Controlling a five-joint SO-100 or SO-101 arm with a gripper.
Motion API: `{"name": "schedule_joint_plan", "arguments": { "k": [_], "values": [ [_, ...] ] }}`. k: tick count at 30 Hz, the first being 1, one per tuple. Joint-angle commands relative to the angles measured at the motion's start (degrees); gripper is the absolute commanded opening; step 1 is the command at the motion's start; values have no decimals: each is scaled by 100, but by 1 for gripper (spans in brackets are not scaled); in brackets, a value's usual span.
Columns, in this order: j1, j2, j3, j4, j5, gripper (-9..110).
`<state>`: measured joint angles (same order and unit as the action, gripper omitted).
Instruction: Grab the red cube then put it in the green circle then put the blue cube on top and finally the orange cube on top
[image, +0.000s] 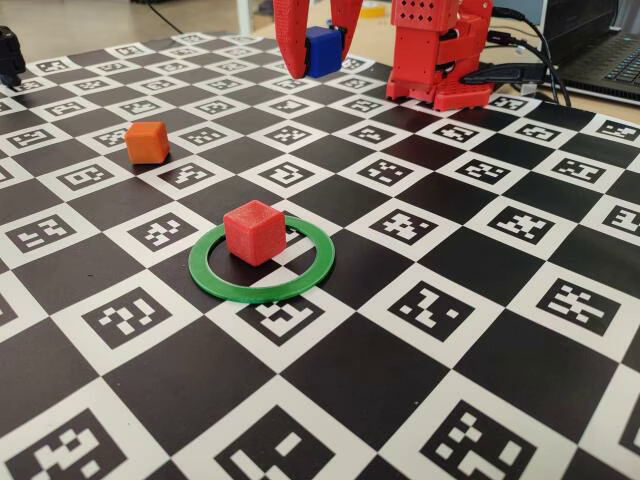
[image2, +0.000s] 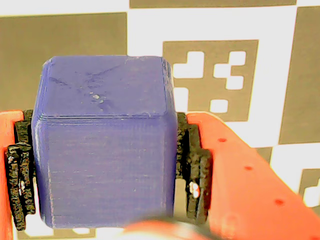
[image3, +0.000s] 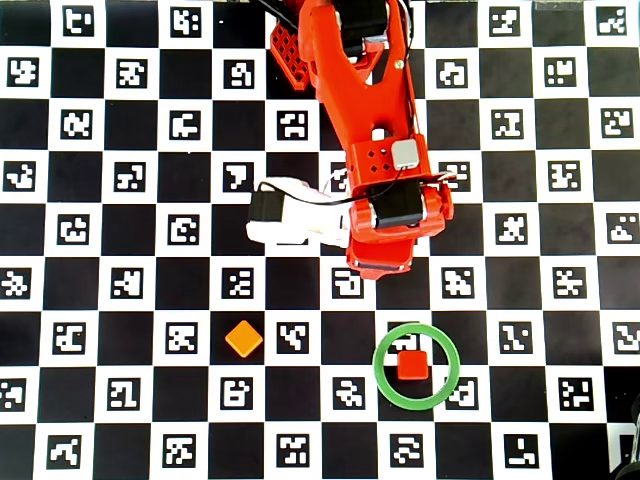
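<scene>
We count three cubes: one red cube (image: 255, 231) inside the green circle (image: 262, 287), one orange cube (image: 147, 142) apart, one blue cube (image2: 105, 142) clamped between our gripper's (image: 321, 60) fingers.

Lab bench: fiducial-marker board (image: 420, 330), laptop (image: 600, 50).

My claw (image: 320, 62) is bright red, and its fingers (image2: 240, 170) carry black pads (image2: 195, 170) on the inner side. Between them I see the blue cube (image2: 105, 145), a deep blue with a slight violet tone in the wrist view. The board (image: 430, 330) is a black and white chessboard, and each white square has a small black code pattern. The ring (image: 262, 291) is green. The cube (image: 254, 231) inside it is red. The other cube (image: 147, 141) is orange, lighter than the red one. My arm (image3: 370, 110) is red with a white part (image3: 295, 215).
</scene>
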<state>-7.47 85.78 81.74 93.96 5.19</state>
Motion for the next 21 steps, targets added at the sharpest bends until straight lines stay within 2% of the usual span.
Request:
{"name": "schedule_joint_plan", "arguments": {
  "k": [1, 12, 21],
  "values": [
    [-26, 413, -659, 176, -598, 4],
    [-563, -264, -1872, 844, -1318, 3],
    [-1055, -1310, -3278, 1090, -861, 3]
  ]
}}
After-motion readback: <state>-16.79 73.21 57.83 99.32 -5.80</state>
